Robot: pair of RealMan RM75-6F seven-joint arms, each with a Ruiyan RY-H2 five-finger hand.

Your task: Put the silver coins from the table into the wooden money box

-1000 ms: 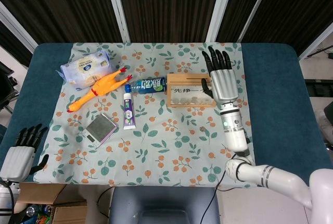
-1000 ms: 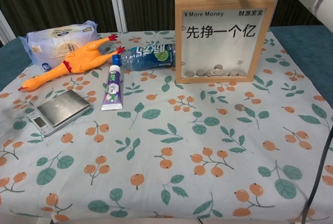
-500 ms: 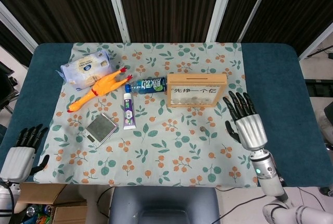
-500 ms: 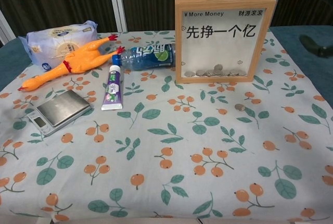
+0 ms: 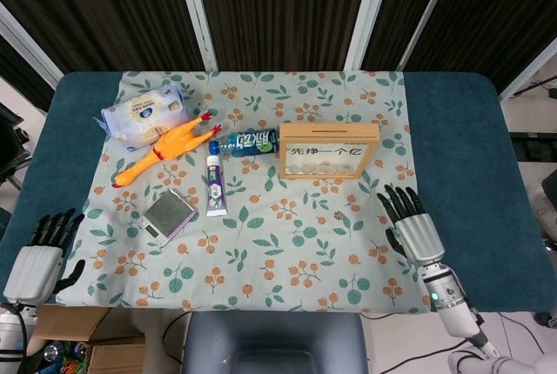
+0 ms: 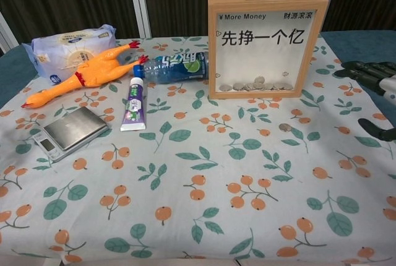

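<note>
The wooden money box (image 5: 329, 150) (image 6: 266, 46) stands upright at the back right of the cloth, with several silver coins heaped behind its clear front. One silver coin (image 5: 337, 215) (image 6: 284, 127) lies on the cloth in front of the box. My right hand (image 5: 413, 225) (image 6: 373, 88) hovers open, fingers spread, to the right of that coin near the cloth's right edge, holding nothing. My left hand (image 5: 36, 258) rests open at the table's front left corner, far from the coin.
A tissue pack (image 5: 144, 114), rubber chicken (image 5: 165, 150), blue bottle (image 5: 247, 141), toothpaste tube (image 5: 215, 185) and small scale (image 5: 169, 214) occupy the left half of the floral cloth (image 5: 261, 261).
My right hand has drawn back from above the money box, toward the front right of the table, and now sits lower beside the coin. The left hand has barely shifted.
</note>
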